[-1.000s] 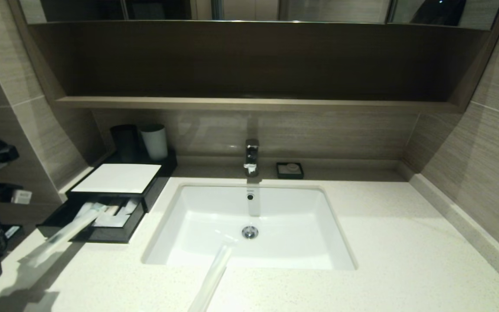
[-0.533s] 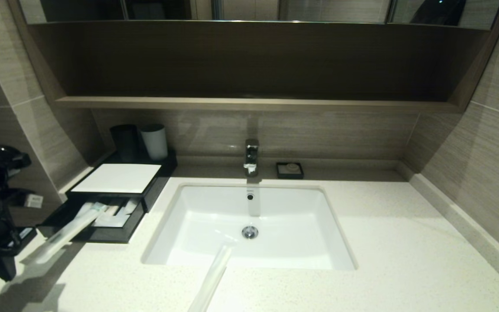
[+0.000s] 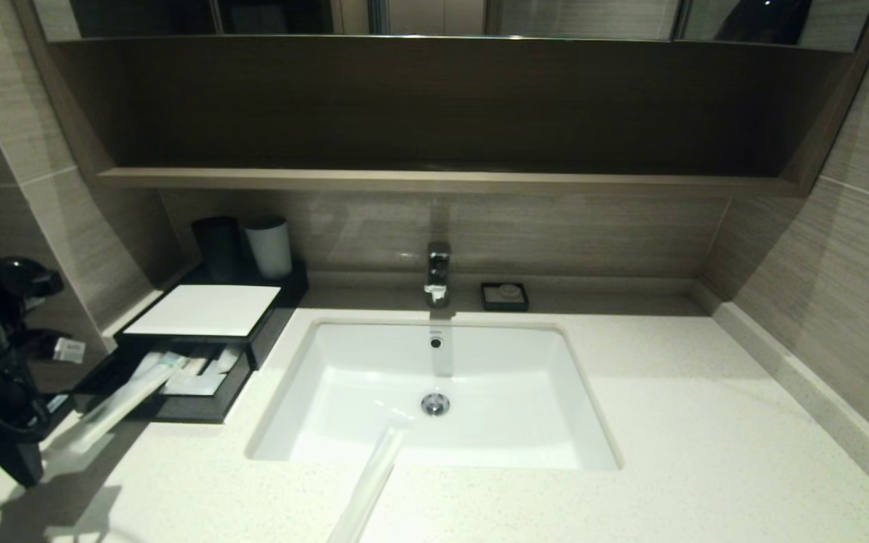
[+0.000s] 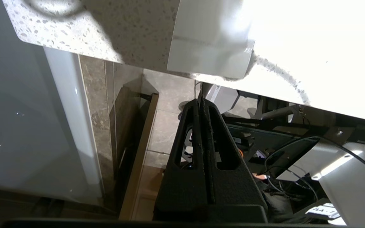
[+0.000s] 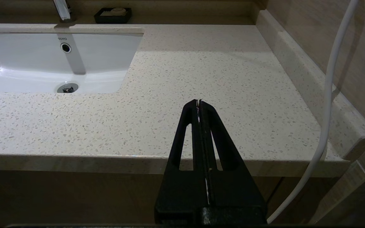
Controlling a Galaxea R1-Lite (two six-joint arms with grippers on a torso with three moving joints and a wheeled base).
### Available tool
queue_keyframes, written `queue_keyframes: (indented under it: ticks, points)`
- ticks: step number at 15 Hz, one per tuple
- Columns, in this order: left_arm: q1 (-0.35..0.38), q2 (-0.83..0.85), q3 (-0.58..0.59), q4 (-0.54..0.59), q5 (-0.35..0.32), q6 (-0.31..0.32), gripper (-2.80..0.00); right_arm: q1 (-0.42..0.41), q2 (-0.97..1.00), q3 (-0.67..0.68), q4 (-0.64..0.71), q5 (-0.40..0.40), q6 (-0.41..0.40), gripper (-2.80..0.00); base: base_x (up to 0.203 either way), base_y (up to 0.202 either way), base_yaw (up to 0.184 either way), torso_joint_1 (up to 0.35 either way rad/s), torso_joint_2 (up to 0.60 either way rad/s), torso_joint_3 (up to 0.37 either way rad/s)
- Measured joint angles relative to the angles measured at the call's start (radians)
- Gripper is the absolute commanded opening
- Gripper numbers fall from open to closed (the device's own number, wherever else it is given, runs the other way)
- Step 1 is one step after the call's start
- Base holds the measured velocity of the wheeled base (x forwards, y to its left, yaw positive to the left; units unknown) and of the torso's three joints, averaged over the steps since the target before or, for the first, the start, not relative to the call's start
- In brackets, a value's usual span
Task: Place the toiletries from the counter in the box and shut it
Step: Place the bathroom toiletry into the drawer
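My left gripper (image 4: 200,103), jaws pressed together on nothing, has moved in from the left edge to the packet (image 3: 106,413) hanging out of the box (image 3: 201,311) drawer; I judge a push comes next. Second packet (image 3: 370,479) lies at the sink rim; the right gripper (image 5: 199,103) is parked, closed and empty.

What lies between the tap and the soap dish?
Nothing: in the head view, only bare counter lies between the tap and the soap dish.

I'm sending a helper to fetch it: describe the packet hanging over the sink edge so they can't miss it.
Start at the white sink set in the speckled counter. On its near rim a long slim clear-wrapped packet lies, far end jutting over the basin. The other long packet sticks out of the open black box far left.
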Motion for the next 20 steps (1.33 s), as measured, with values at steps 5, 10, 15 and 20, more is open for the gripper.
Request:
queue_keyframes:
  ticks: [5, 10, 15, 20]
  points:
    - [-0.004, 0.018, -0.005, -0.026, -0.006, -0.002, -2.80, 0.000, 0.000, 0.000, 0.000, 0.000, 0.000, -2.80, 0.000, 0.000, 0.000, 0.000, 0.00, 0.000]
    - [-0.014, 0.042, -0.034, -0.051, -0.014, -0.005, -2.80, 0.000, 0.000, 0.000, 0.000, 0.000, 0.000, -2.80, 0.000, 0.000, 0.000, 0.000, 0.00, 0.000]
    - [-0.042, 0.064, -0.076, -0.052, -0.015, -0.009, -2.80, 0.000, 0.000, 0.000, 0.000, 0.000, 0.000, -2.80, 0.000, 0.000, 0.000, 0.000, 0.00, 0.000]
    - [-0.064, 0.086, -0.107, -0.053, -0.020, -0.023, -2.80, 0.000, 0.000, 0.000, 0.000, 0.000, 0.000, -2.80, 0.000, 0.000, 0.000, 0.000, 0.00, 0.000]
